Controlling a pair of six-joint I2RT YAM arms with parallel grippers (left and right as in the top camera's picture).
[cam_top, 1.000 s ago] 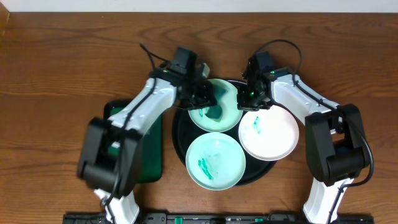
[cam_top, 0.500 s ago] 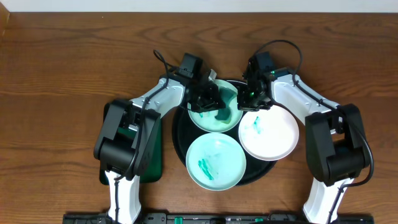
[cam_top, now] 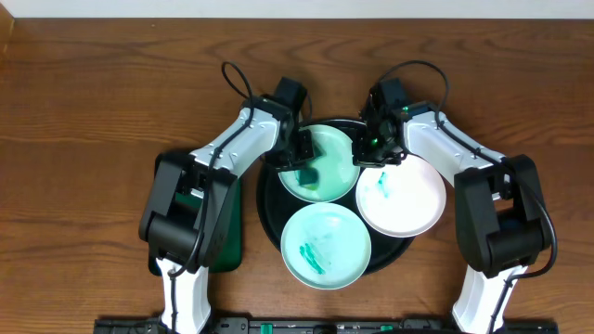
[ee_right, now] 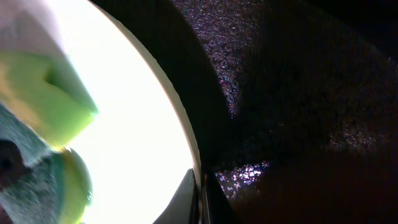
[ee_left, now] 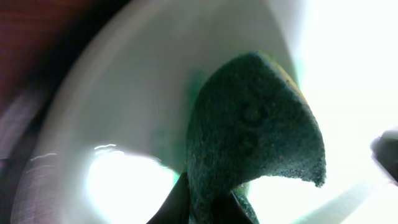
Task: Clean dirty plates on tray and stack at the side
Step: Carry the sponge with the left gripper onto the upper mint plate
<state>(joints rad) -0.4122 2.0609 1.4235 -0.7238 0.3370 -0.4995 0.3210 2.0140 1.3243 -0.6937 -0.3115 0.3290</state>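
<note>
Plates [cam_top: 326,244], three, on tray [cam_top: 268,206]: two mint, one white [cam_top: 402,199]. Left jaws grip sponge [ee_left: 255,130]; right jaws, mint plate [cam_top: 336,153].

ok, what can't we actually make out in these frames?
Overhead: where the right gripper meets the top mint plate, covered by its own wrist.
Overhead: the green rectangular tray, mostly under the left arm.
Left wrist: smears on that plate, lost in glare and blur behind the sponge.
Right wrist: plate surface blown out white; black tray cut by the frame edges.
</note>
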